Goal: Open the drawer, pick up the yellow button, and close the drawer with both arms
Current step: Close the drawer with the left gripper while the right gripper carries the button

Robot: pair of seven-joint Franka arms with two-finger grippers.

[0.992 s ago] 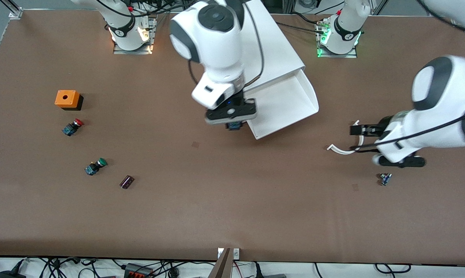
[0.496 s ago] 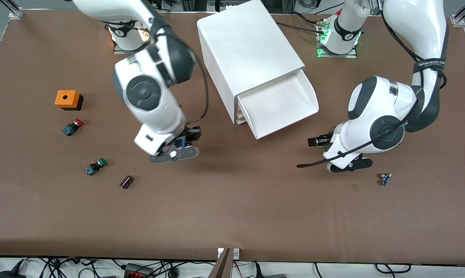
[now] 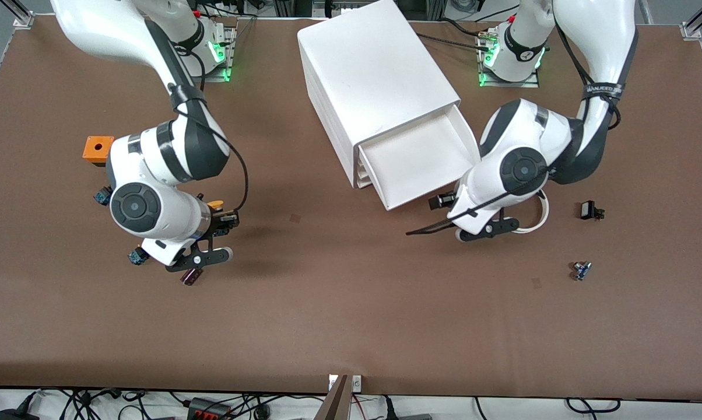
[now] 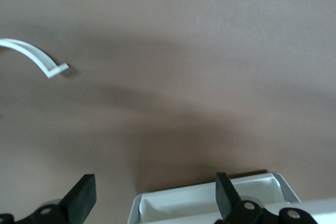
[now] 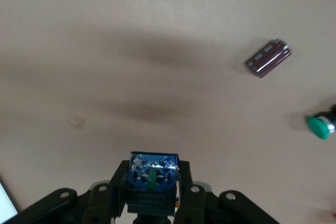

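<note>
The topmost drawer stands pulled out of the white cabinet, and its tray looks empty. My right gripper is shut on the button, whose yellow-orange cap shows beside the wrist. In the right wrist view the button's blue body sits clamped between the black fingers. That gripper hangs over the table toward the right arm's end. My left gripper is open and holds nothing, just off the open drawer's front corner. Its fingers stand wide apart.
An orange box sits by the right arm. A green-capped button and a dark cylinder lie below the right gripper. A white curved strip, a small black part and a small blue part lie near the left arm.
The right arm swung from the drawer toward its own end of the table, carrying the button. The left arm moved in from its end to the drawer's front corner.
</note>
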